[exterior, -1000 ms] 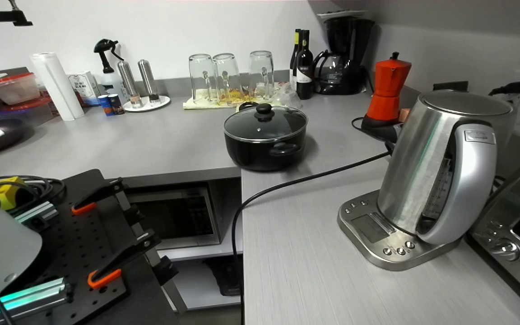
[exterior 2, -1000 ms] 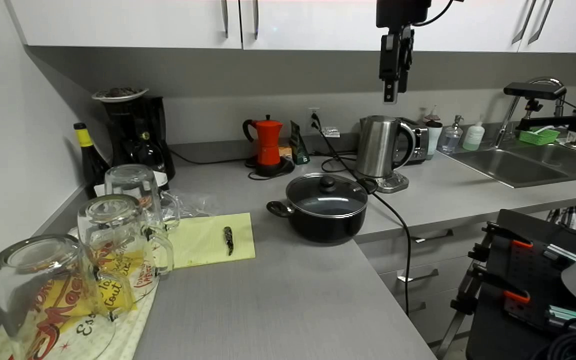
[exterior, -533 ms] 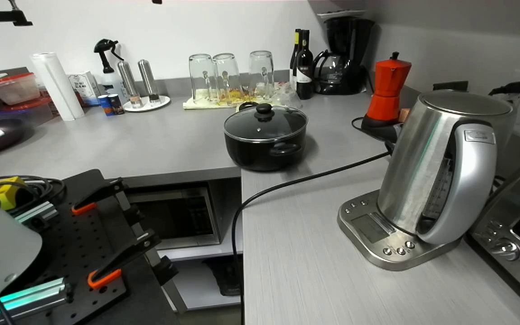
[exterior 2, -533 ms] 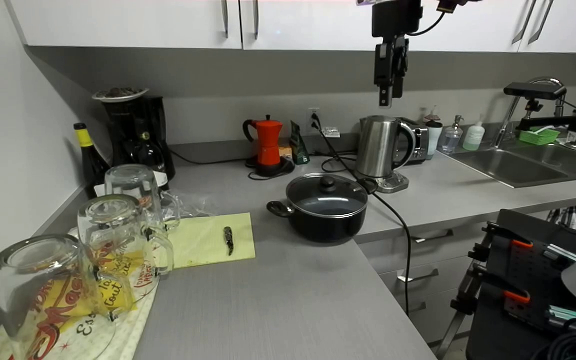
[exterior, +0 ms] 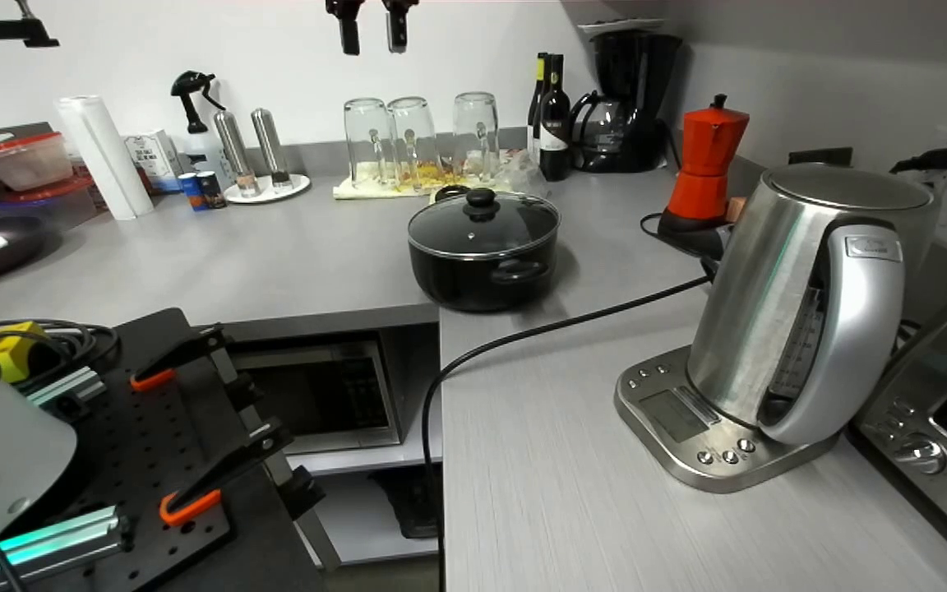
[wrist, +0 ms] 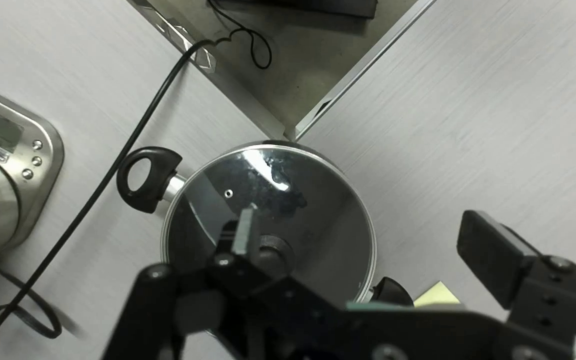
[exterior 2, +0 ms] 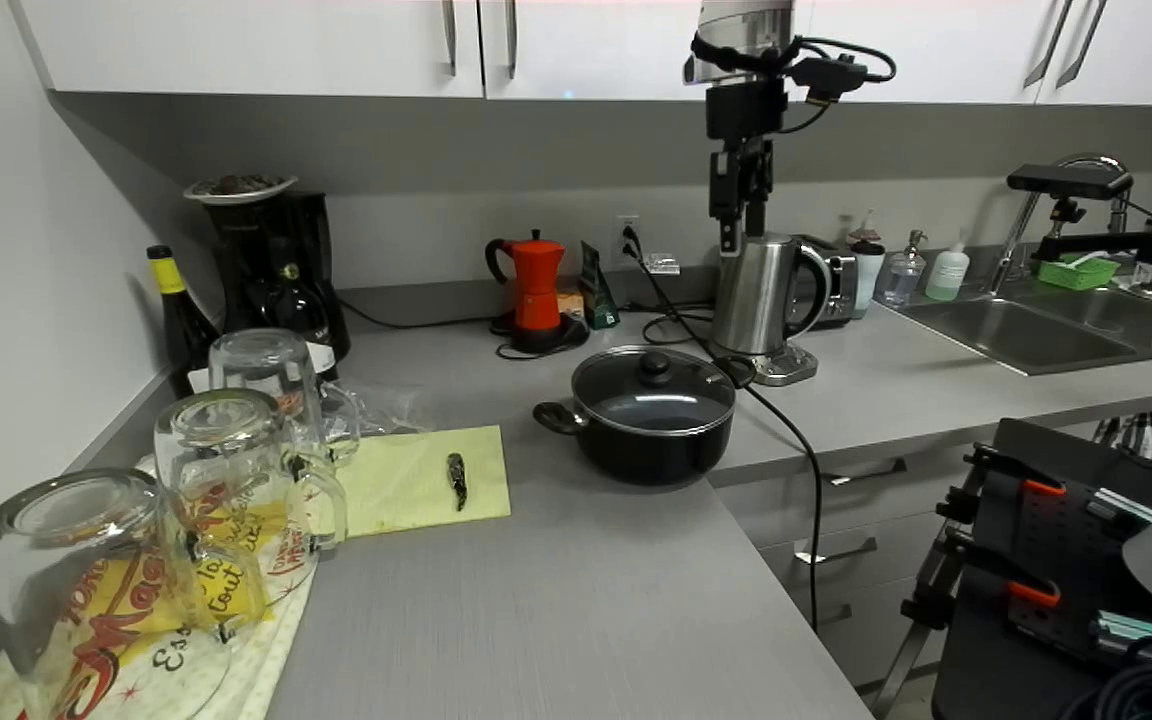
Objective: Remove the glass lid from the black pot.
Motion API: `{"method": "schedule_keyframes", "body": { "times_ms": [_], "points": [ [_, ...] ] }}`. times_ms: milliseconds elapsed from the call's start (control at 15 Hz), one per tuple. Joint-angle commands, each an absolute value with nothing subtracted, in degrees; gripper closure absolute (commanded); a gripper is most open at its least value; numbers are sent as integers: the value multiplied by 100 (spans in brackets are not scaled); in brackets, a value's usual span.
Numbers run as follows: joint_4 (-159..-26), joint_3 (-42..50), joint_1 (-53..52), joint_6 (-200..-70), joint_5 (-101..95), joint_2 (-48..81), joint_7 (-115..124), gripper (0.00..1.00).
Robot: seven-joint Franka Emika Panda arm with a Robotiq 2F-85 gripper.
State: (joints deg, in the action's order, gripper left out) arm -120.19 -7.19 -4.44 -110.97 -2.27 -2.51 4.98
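The glass lid (exterior: 441, 232) sits on the black pot (exterior: 461, 284) at the counter's corner, its black knob (exterior: 482, 204) upright. The lid (exterior 2: 626, 400) and pot (exterior 2: 651, 460) also show in an exterior view. My gripper (exterior 2: 743, 243) hangs in the air above the pot, pointing down, apart from the lid. It shows at the top edge of an exterior view (exterior: 373, 48), with its two fingers apart and empty. In the wrist view the gripper (wrist: 359, 221) is wide open over the lid (wrist: 323, 215). The knob (wrist: 273, 250) lies beside the left finger, partly hidden by it.
A steel kettle (exterior: 736, 312) stands near the pot, and a black cable (exterior: 539, 329) runs past the pot over the counter edge. Upturned glass mugs (exterior 2: 221, 480), a yellow cloth (exterior 2: 386, 490) and a red moka pot (exterior 2: 538, 290) stand around it.
My gripper has come down and shifted left in an exterior view, and has entered from the top edge in both-finger view elsewhere. The lid and pot have not moved.
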Motion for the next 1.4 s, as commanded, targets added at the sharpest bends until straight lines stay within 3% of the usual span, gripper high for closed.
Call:
{"method": "schedule_keyframes", "body": {
  "times_ms": [0,1333],
  "points": [
    [-11520,-591,-427,-11322,-425,469,278,0],
    [-10135,-465,-48,-12548,-380,2857,-1320,0]
  ]
}}
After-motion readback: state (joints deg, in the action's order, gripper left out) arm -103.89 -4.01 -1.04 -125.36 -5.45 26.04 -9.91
